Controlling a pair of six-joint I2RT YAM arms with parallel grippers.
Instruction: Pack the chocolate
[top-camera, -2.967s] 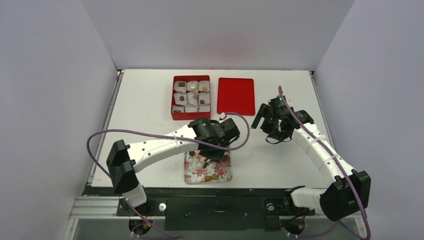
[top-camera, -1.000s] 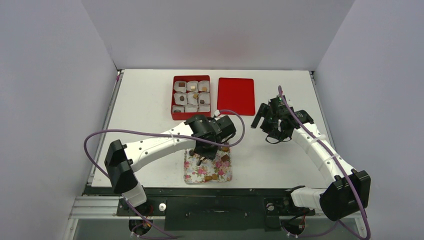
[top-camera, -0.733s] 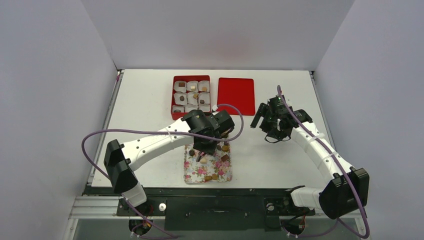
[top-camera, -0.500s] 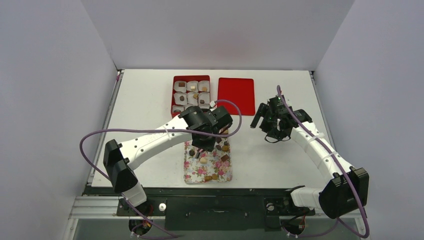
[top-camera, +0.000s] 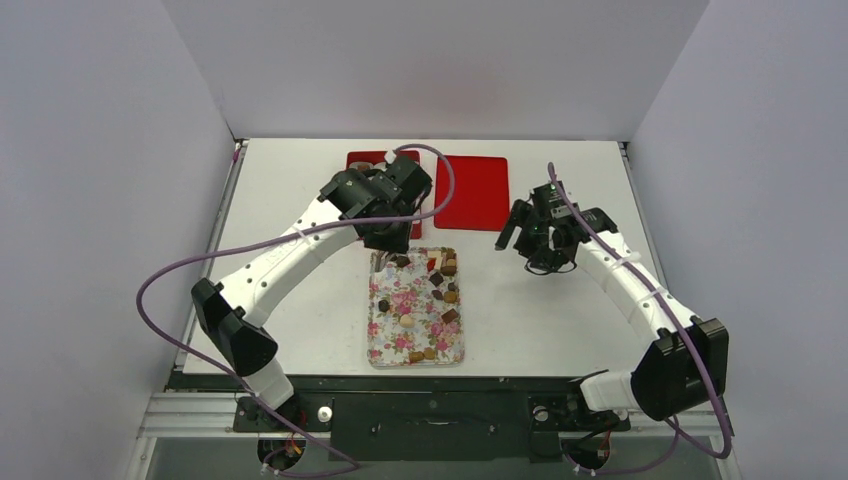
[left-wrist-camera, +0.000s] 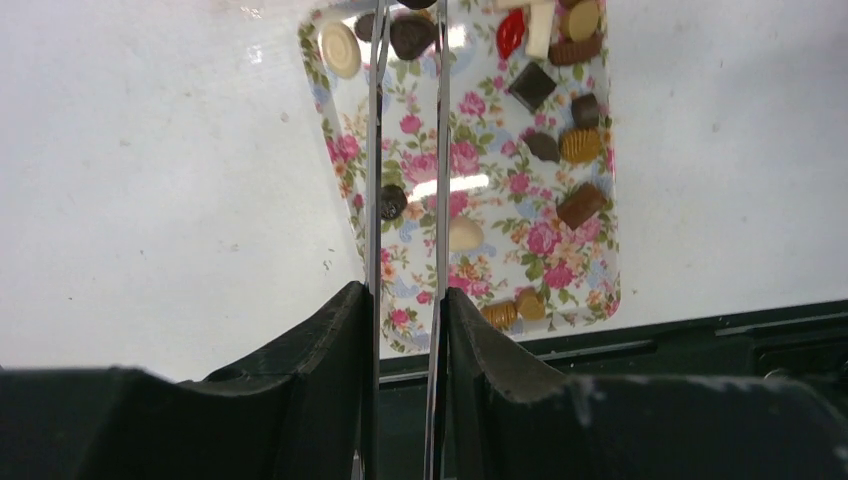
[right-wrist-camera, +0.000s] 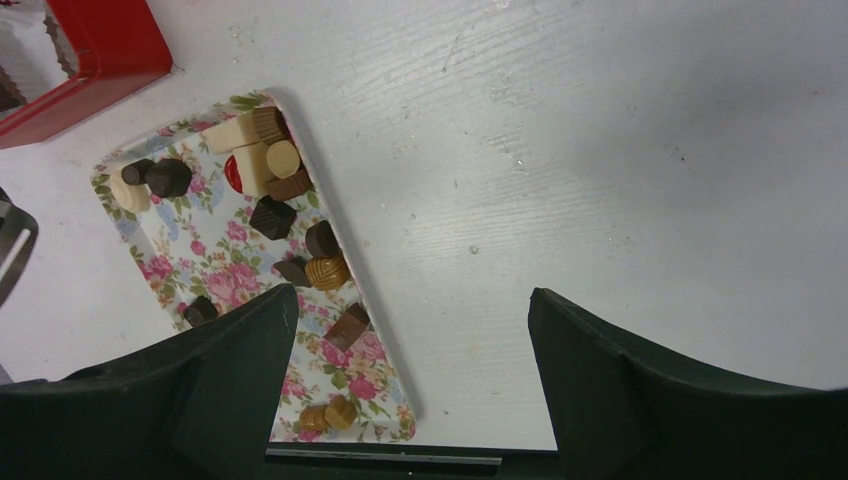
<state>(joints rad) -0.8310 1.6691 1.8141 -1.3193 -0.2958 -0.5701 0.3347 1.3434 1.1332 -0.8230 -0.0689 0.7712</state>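
**Between tray and box: the left arm at the transfer step**

Over the far end of the flowered tray, just short of the red box, the left gripper hangs with its thin fingers drawn close together, a slim gap between them. The tips run off the top of the wrist view, so it cannot be told whether a piece is pinched there. The right gripper stands wide apart and empty over the bare table, beside the tray's right edge and near the red lid. The chocolate lies loose on the tray, most pieces along the far end and right side, a few at the near end. The box's paper cups are largely hidden beneath the left arm in the overhead view.

The step in hand appears to be the carry from tray to box. To do it well:
- hold the squeeze constant and keep the tips above the box wall;
- centre them over one unfilled cup and lower into it before releasing;
- part the fingers only slightly, so the piece settles without bouncing or crumpling the paper.

The right arm is best kept apart from the path.
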